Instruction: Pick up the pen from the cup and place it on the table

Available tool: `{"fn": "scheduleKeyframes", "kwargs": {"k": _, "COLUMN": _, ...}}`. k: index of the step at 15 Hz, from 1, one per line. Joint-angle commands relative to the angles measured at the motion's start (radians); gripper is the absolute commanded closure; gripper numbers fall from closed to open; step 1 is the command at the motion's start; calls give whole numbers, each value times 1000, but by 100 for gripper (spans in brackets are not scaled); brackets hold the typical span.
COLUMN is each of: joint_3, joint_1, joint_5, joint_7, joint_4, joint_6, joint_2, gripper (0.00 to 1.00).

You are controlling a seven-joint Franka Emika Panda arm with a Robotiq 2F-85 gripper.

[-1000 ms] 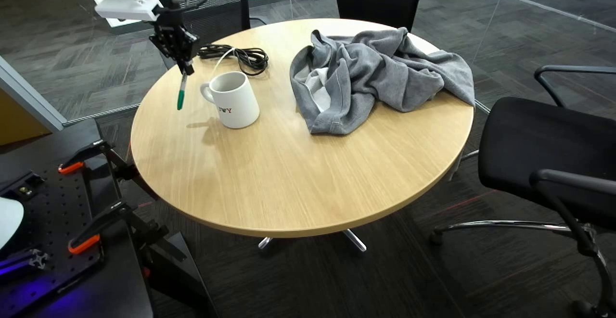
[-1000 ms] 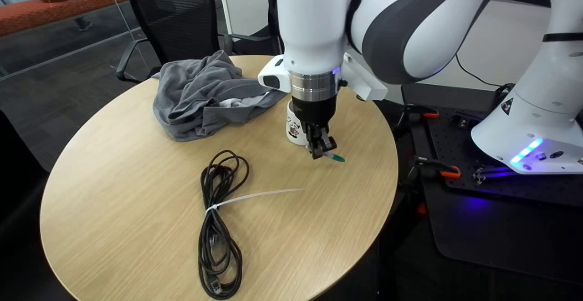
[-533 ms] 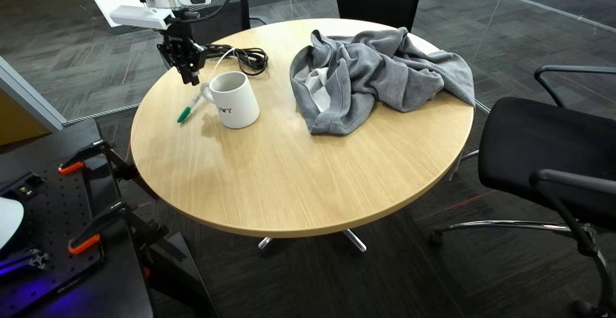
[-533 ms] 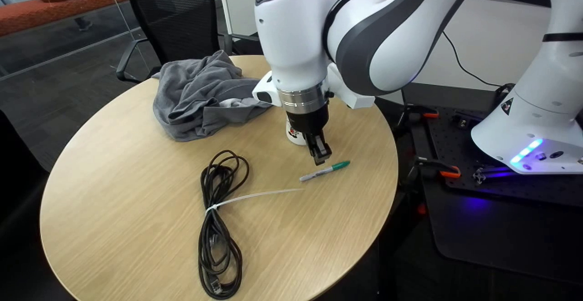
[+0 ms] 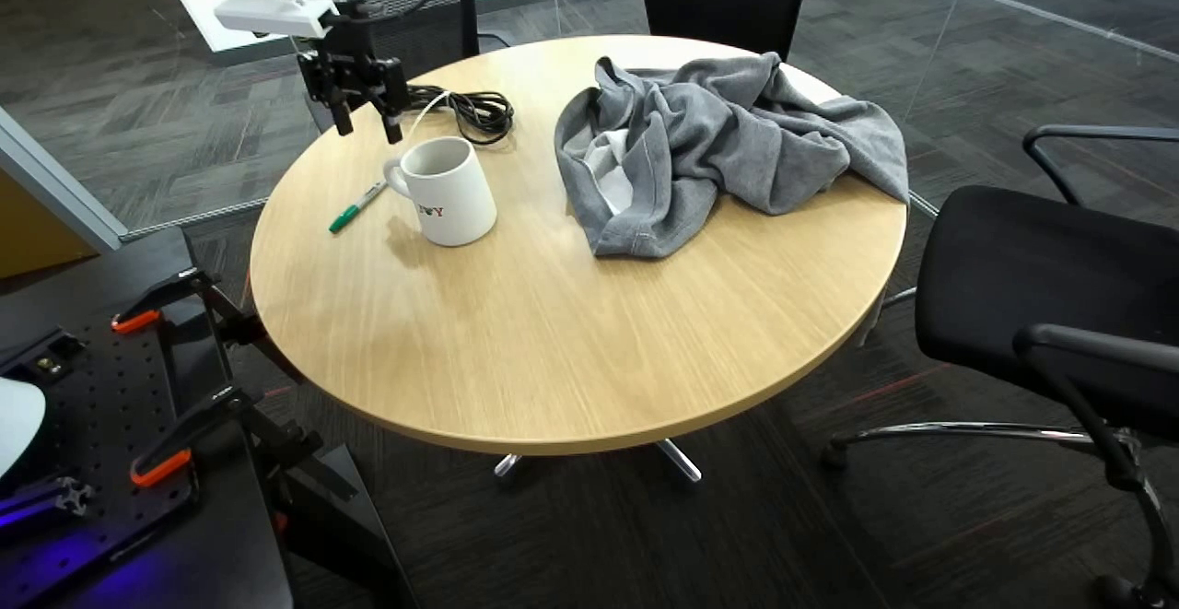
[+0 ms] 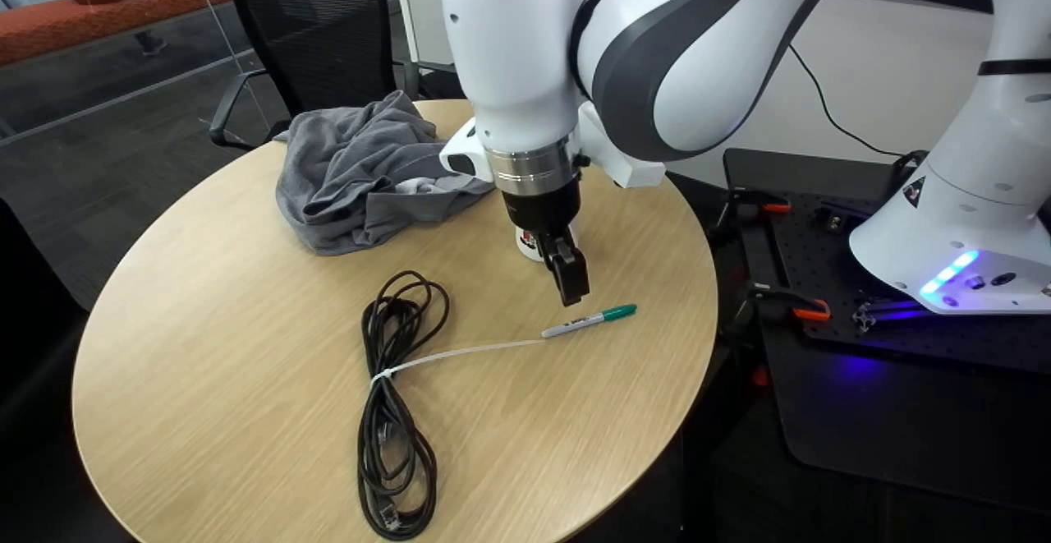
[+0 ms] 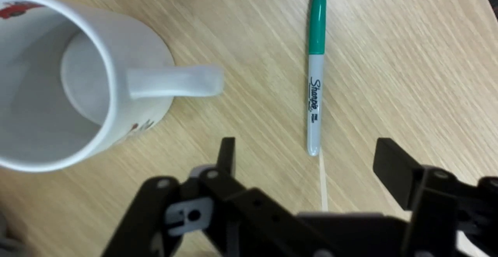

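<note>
The pen (image 7: 316, 74) lies on the desk (image 5: 553, 342) near its edge, seemingly just below the spread gripper (image 5: 369, 133).

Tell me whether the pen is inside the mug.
No, the wrist view shows the pen lying on the table apart from the mug.

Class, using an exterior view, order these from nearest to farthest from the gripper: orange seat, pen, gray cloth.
1. Pen, on the table just below the gripper.
2. Gray cloth, also on the table, left of center.
3. Orange seat, far background, upper left.
</note>
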State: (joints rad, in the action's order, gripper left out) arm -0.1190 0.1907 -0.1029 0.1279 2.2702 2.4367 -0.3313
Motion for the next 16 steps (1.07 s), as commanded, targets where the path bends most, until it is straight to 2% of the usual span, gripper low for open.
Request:
{"fn": "scheduleKeyframes", "kwargs": {"k": 1, "joint_3": -13, "joint_1": -7, "joint_5": -2, "joint_7": -38, "joint_4": 39, "joint_6": -20, "joint_2": 124, "gripper": 0}}
{"fn": "scheduleKeyframes", "kwargs": {"k": 10, "joint_3": -37, "joint_1": -4, "joint_5": 22, "joint_7": -51, "joint_4": 134, "joint_6": 4, "joint_2": 420, "gripper": 0}}
{"fn": "scheduleKeyframes", "kwargs": {"k": 12, "joint_3": -40, "joint_1": 0, "joint_5": 62, "joint_7": -24, "joint_4": 148, "joint_6": 4, "joint_2": 461, "gripper": 0}}
{"fn": "scheduleKeyframes", "kwargs": {"k": 13, "joint_3": -39, "joint_1": -5, "joint_5": 28, "joint_7": -35, "joint_4": 106, "joint_6": -2, "joint_2": 400, "gripper": 0}}
{"fn": "scheduleKeyframes", "kwargs": {"k": 16, "joint_3": -40, "joint_1": -3, "joint_5": 46, "joint_7": -34, "joint_4": 126, "joint_6": -2, "joint_2": 440, "gripper": 0}}
